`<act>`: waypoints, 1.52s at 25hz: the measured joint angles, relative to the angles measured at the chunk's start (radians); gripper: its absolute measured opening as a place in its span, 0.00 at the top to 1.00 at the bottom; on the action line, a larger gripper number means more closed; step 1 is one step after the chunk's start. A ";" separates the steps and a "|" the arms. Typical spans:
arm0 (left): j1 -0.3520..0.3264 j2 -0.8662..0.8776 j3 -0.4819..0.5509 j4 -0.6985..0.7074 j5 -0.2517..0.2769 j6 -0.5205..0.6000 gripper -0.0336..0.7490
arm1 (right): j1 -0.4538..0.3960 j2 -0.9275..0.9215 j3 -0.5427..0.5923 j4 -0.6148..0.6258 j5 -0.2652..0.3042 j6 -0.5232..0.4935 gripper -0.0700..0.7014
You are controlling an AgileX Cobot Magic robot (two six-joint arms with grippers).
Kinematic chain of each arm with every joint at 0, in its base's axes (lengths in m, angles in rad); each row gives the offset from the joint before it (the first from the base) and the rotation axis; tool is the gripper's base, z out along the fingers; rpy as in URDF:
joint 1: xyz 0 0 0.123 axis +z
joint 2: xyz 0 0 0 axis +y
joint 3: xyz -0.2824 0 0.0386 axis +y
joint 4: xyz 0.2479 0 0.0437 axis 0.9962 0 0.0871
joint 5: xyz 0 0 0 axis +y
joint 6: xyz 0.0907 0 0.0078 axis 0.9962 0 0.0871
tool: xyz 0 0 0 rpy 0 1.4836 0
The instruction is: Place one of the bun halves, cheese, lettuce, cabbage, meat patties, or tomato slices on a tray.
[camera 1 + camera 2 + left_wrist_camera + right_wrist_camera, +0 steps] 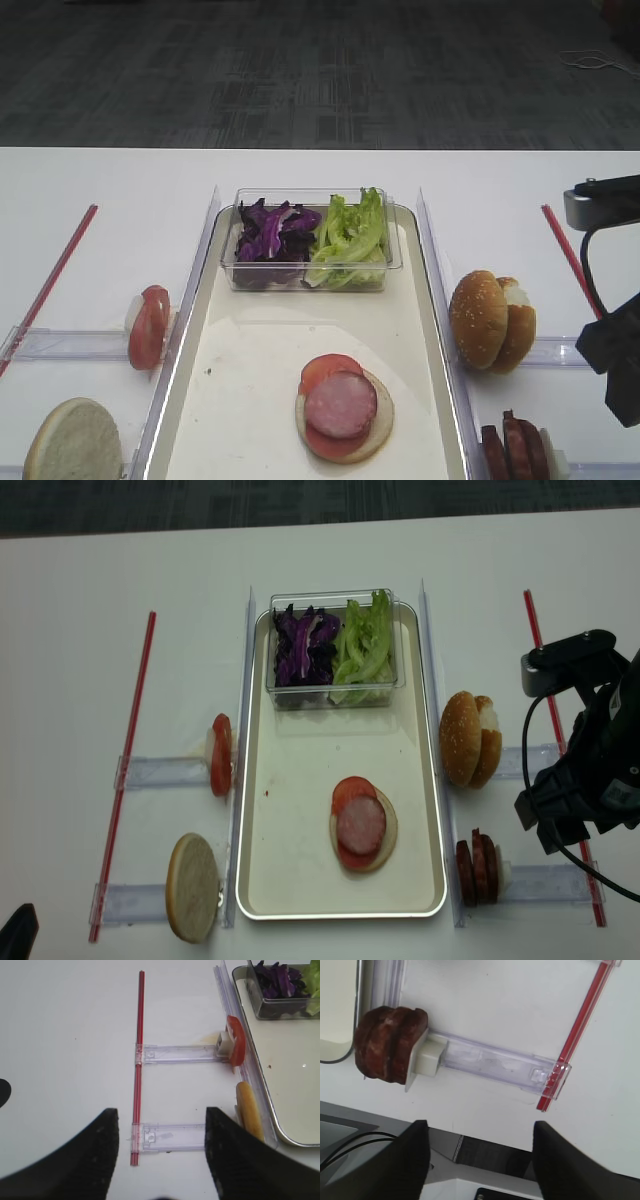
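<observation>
Exterior high: no readable writing anywhere. Tray (195,330) held clear box with cabbage (272,235) and lettuce (350,238); nearer camera, stack of bun half (380,425), tomato slice (328,368), meat patty (341,405).

Right wrist: right gripper (477,1142) stood open, empty, near upright meat patties (387,1044) beside tray.

Left wrist: left gripper (161,1127) stood open, empty; this view showed tomato slices (236,1047) edge-on.

Realsense: spare bun halves (472,739) sat right of tray, apart from right gripper.

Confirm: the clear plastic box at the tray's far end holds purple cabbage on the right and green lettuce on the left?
Sides are swapped. The exterior high view shows the purple shredded cabbage on the left and the green ruffled lettuce on the right of the clear plastic box, at the tray's far end.
</observation>
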 joint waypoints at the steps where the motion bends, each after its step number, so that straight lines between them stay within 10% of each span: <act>1: 0.000 0.000 0.000 0.000 0.000 0.000 0.45 | 0.000 0.000 0.000 0.000 0.000 0.000 0.32; 27: 0.000 0.000 0.000 0.000 0.000 0.000 0.45 | -0.247 0.000 0.004 -0.016 0.004 -0.025 0.32; 38: 0.000 0.000 0.000 0.000 0.000 0.000 0.45 | -0.247 -0.180 0.234 0.021 -0.123 -0.031 0.32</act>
